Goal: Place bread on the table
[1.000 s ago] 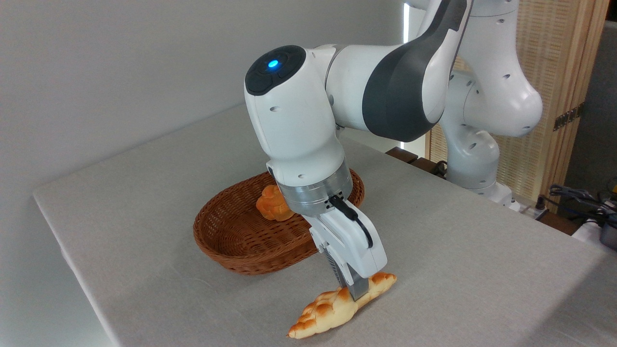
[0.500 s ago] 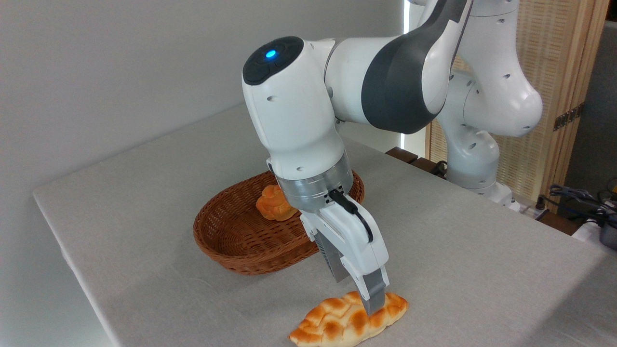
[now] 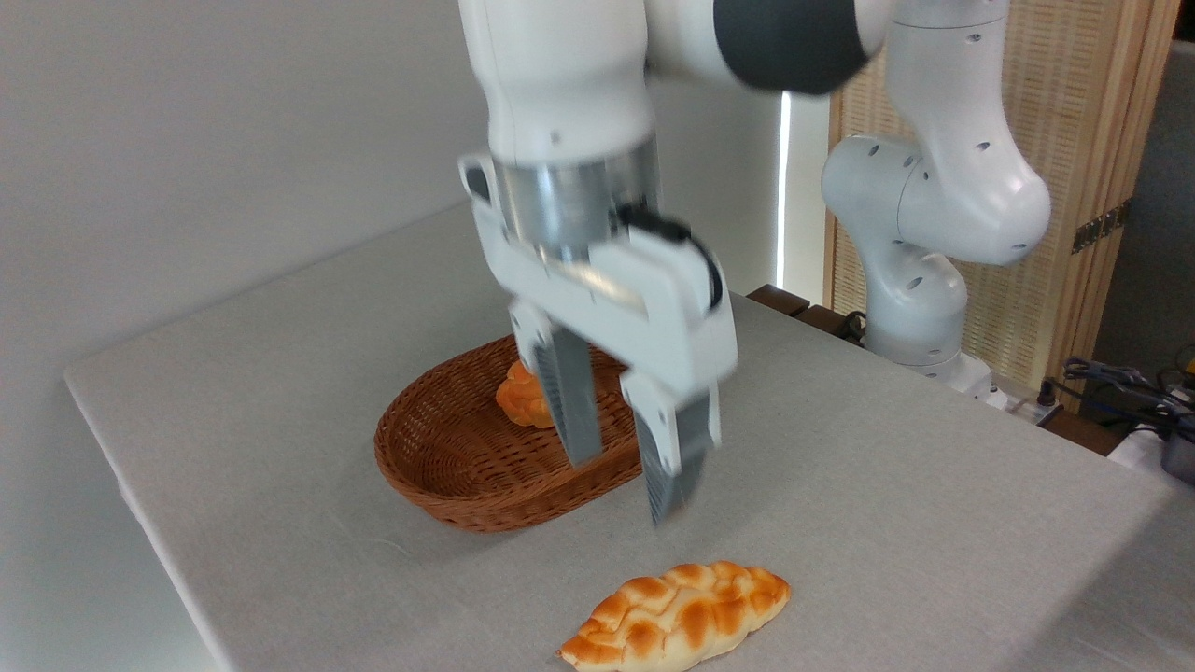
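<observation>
gripper (image 3: 624,485): jaws spread wide, nothing held, lifted clear of the loaf since a moment ago
bread (image 3: 677,617): left flat on the table (image 3: 934,504), released
basket (image 3: 448,467): unmoved, bun (image 3: 521,397) inside

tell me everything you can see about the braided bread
The bread is a long braided loaf with tapered ends, pale cream with golden-brown toasted patches on its plaited top. It looks glossy and bumpy. It lies flat on the table, on the grey cloth near the front edge, its length running from lower left to upper right. Nothing grips it: the gripper hangs open above it, clear of the loaf. It sits outside the basket, apart from it. Only the cloth touches it.
</observation>
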Controlling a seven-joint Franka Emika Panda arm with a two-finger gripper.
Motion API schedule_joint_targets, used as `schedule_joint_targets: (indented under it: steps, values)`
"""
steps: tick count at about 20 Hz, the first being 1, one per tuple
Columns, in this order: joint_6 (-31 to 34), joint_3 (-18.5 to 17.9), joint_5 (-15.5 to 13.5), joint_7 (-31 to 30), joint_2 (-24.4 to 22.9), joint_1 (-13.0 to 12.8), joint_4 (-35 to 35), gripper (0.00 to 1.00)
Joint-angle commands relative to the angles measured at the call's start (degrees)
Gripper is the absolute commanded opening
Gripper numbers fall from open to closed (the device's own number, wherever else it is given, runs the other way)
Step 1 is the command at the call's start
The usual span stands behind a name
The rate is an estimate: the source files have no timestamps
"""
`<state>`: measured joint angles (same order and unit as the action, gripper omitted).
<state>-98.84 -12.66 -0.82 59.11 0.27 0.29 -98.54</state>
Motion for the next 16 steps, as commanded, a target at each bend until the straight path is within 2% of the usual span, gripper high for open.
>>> schedule_joint_targets:
  steps: [1,4,7,8,10,14,16]
  values:
    - [8.47,2.89,-6.56,-11.35,0.26,-0.12,7.82,1.00]
    - [9.01,8.78,-6.47,-19.88,-0.36,0.15,9.60,1.00]
    - [7.87,15.54,-6.04,-20.61,0.08,2.07,9.25,1.00]
    - [7.78,17.30,-5.08,-20.61,0.17,2.25,8.90,1.00]
    - [7.78,17.85,-3.14,-20.52,0.17,2.26,8.28,1.00]
    - [6.91,17.67,-2.96,-18.50,0.17,2.26,8.19,1.00]
    - [6.90,17.76,-0.60,-18.76,0.17,2.26,8.19,1.00]
